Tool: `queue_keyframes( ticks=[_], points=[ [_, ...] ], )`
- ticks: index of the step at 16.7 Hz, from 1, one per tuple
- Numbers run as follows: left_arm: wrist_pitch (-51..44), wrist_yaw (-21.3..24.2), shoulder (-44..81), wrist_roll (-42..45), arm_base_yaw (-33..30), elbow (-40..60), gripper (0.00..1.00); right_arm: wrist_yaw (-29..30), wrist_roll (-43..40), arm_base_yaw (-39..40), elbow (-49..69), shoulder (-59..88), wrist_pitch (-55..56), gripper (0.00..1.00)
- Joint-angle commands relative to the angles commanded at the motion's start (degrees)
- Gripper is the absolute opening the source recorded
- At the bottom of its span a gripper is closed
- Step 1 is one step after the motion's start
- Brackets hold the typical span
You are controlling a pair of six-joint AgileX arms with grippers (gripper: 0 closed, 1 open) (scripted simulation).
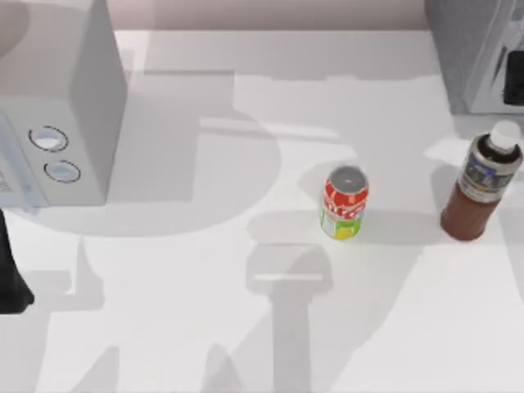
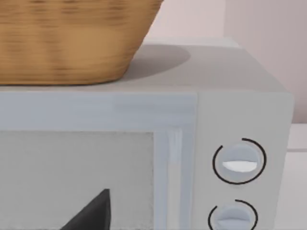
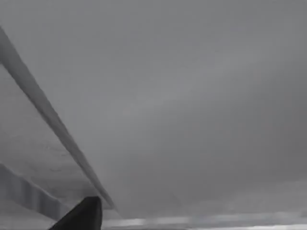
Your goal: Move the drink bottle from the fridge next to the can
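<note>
Drink bottle [image 1: 481, 184] stands upright on the worktop [image 1: 246, 327], out of the fridge [image 1: 479, 49], right of the can [image 1: 345, 202] — near it, not touching. White box with two dials [image 1: 57, 106] (a basket [image 2: 72, 38] on top) sits at far left. Left arm [image 1: 10, 270] at the left edge; state of either pincer — cannot tell.

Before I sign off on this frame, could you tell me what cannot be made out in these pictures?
- Fridge: cut off by the top view's upper right corner; its door and inside cannot be judged.
- Left pincer: a dark tip at the left wrist view's lower edge; open or shut is unclear.
- Right pincer: likewise cut off by the right wrist view's lower edge.
- Drink bottle: label lettering too small to read.
</note>
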Motion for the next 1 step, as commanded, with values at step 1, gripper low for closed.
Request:
queue_keyframes(
  ticks=[1],
  points=[
    [0.0, 0.0, 0.0, 0.0, 0.0, 0.0, 1.0, 0.0, 0.0, 0.0, 0.4, 0.4, -0.1, 1.0]
  ],
)
